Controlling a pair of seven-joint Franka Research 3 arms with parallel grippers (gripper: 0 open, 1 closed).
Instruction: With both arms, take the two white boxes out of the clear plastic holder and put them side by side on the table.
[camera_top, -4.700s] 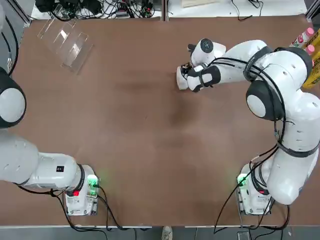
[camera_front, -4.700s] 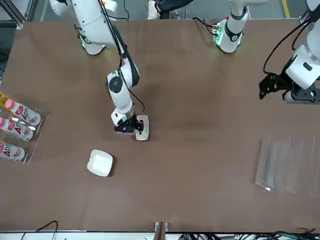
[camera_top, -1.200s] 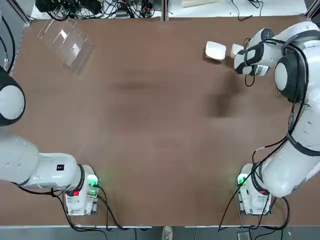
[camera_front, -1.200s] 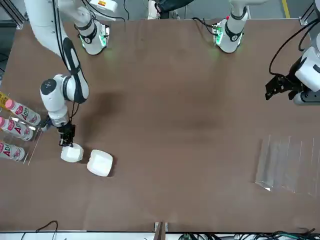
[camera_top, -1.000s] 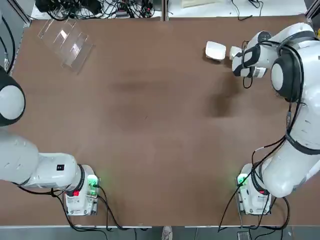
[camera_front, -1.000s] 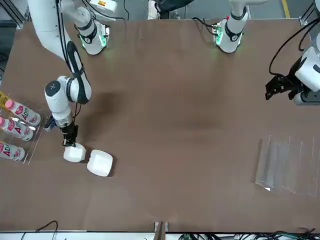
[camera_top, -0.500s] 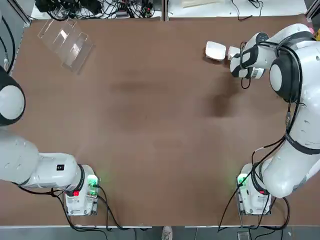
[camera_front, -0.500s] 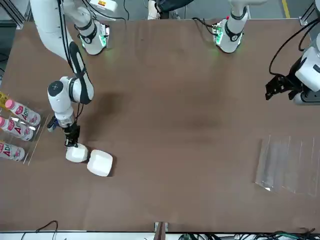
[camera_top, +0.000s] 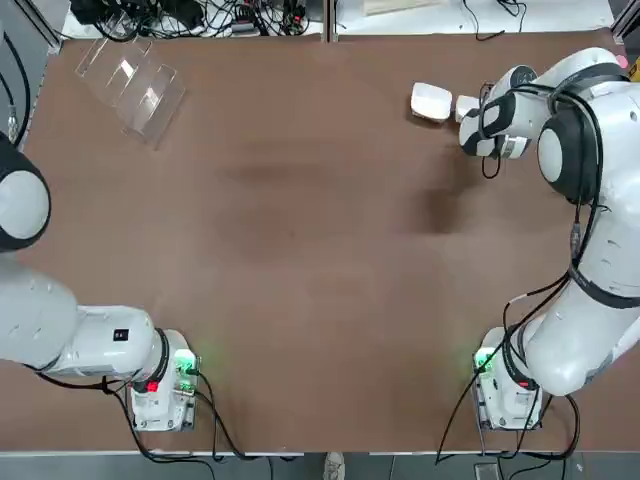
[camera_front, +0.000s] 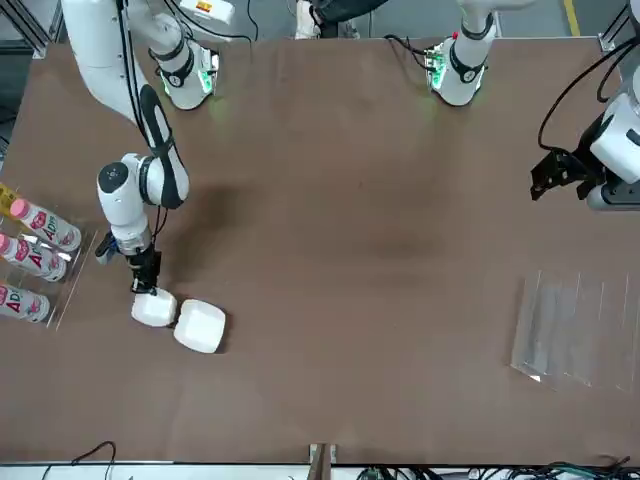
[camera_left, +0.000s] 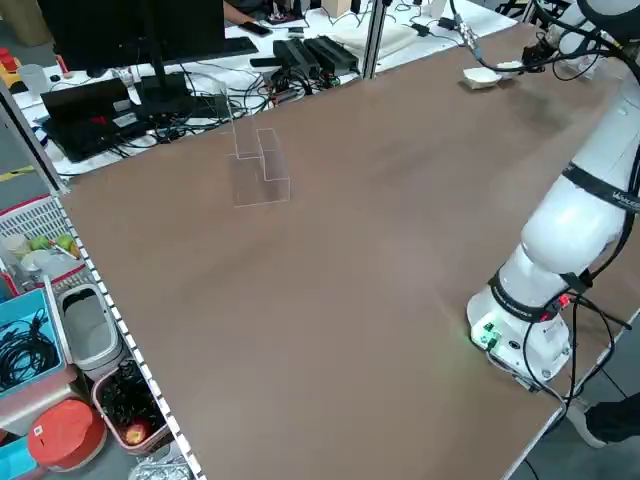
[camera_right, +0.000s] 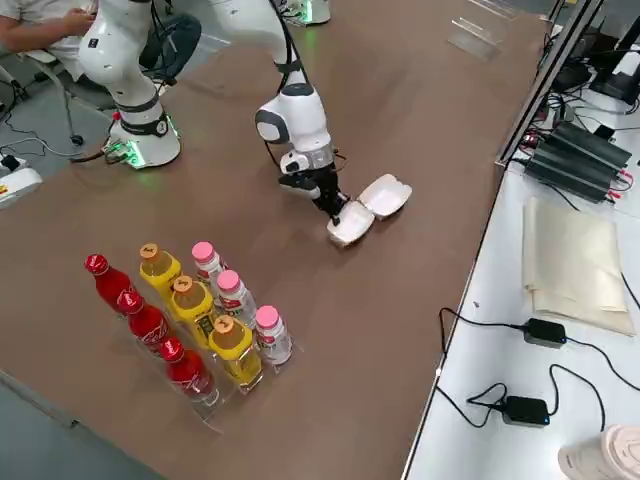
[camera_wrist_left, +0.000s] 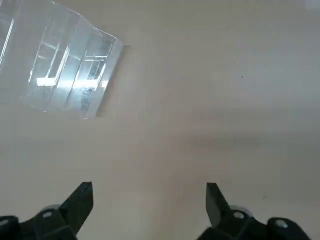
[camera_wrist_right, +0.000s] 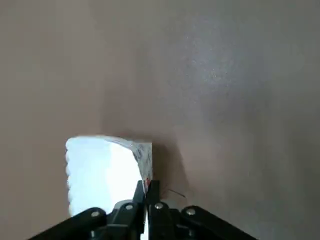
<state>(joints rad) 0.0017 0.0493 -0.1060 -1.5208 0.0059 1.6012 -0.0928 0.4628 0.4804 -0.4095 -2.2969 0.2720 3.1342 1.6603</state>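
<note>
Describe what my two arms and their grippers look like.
Both arms are glossy white with rounded, jointed segments and dark grey joint bands, and black cables run along them. Green lights glow at their bases. The left gripper and the right gripper each have two black, angular fingers with silvery screw heads behind them.

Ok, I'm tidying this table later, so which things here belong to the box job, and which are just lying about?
For the job:
- left gripper, open over the table
- right gripper, at the smaller white box
- other white box, beside it
- clear plastic holder

Lying about:
- bottles in a clear rack
- cables beyond the table
</note>
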